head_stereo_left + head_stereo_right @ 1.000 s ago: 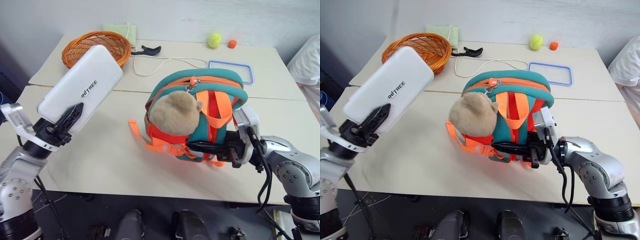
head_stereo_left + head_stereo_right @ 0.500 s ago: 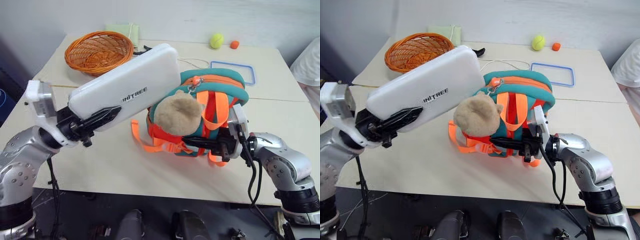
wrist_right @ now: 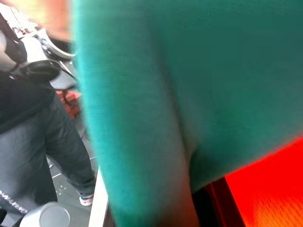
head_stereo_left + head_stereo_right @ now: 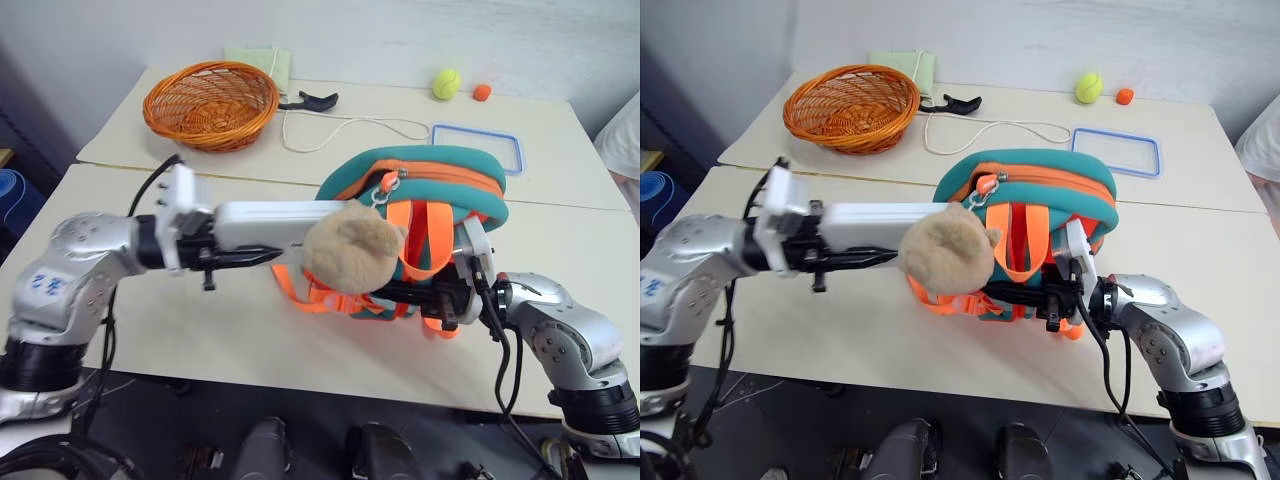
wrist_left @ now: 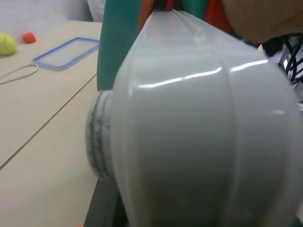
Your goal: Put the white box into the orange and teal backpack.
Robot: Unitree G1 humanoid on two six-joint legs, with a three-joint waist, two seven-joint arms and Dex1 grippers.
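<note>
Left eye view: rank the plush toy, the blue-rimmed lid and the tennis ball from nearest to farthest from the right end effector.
1. Plush toy, just beside the right end effector, on the backpack.
2. Blue-rimmed lid, on the table behind the backpack.
3. Tennis ball, at the table's far edge.

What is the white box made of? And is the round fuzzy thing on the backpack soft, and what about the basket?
The white box looks like smooth, glossy plastic: light streaks shine on its shell. The fuzzy ball is a tan plush toy that looks like soft fleece, matte and nubbly. The basket seems woven, maybe wicker or plastic strands; its crossing orange strips show. The backpack looks like padded fabric.
</note>
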